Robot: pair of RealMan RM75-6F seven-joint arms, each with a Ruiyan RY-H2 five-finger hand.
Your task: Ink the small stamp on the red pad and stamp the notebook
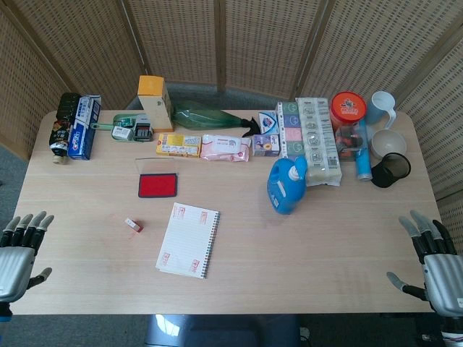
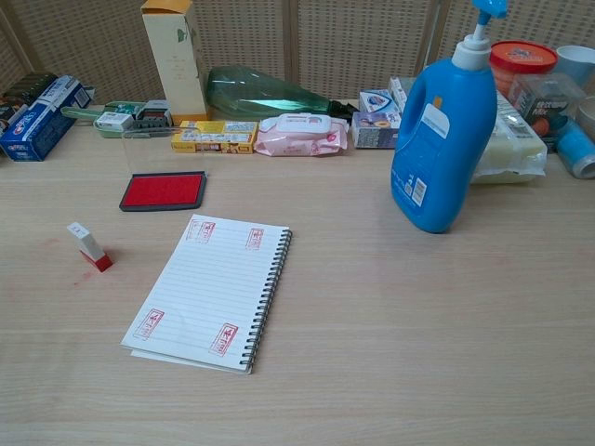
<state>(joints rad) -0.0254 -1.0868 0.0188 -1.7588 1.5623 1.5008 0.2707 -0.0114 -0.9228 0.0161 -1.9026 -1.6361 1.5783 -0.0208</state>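
Note:
The small stamp [image 1: 132, 225] [image 2: 89, 245], white with a red base, stands tilted on the table left of the notebook. The spiral notebook [image 1: 188, 239] [image 2: 209, 291] lies open on a lined page bearing several red stamp marks. The red ink pad [image 1: 158, 185] [image 2: 163, 190] sits in its black tray behind the stamp, lid open. My left hand [image 1: 18, 249] hovers above the table's near left corner, fingers spread, holding nothing. At the near right corner my right hand [image 1: 434, 259] is likewise spread and empty. Neither hand appears in the chest view.
A blue detergent bottle [image 1: 286, 185] [image 2: 444, 139] stands right of the notebook. Along the back lie a green bottle [image 1: 206, 117], boxes, a wipes pack [image 1: 226, 147], a tall carton [image 1: 155, 102], cups [image 1: 388, 142] and a red-lidded tub [image 1: 348, 108].

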